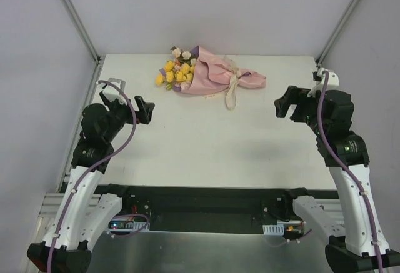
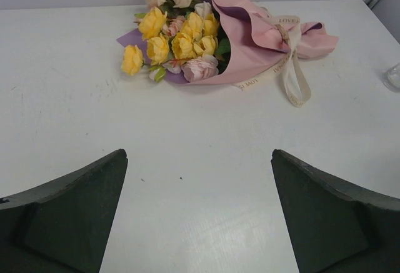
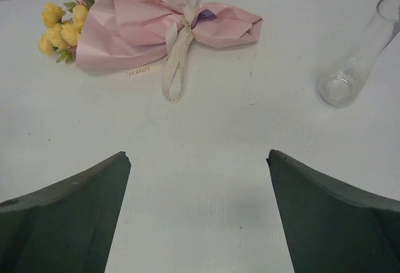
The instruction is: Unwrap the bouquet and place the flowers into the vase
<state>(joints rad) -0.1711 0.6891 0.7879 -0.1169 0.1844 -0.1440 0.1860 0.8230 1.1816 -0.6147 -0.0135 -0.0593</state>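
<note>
The bouquet (image 1: 209, 76) lies on its side at the far middle of the white table (image 1: 206, 142), blooms to the left. Pink and purple paper wraps it, and a cream ribbon (image 3: 177, 60) ties it. Yellow, pink and cream flowers (image 2: 178, 39) stick out of the wide end. The clear glass vase (image 3: 350, 67) is to the right of the bouquet's tail; only its edge (image 2: 392, 76) shows in the left wrist view. My left gripper (image 2: 199, 153) hovers open over bare table, well short of the bouquet. My right gripper (image 3: 199, 154) is open too, nothing between its fingers.
Metal frame posts rise at the table's far corners (image 1: 94, 54). Grey walls close in the back and both sides. In the top view my left gripper (image 1: 128, 103) is near the left edge and my right gripper (image 1: 294, 100) near the right edge.
</note>
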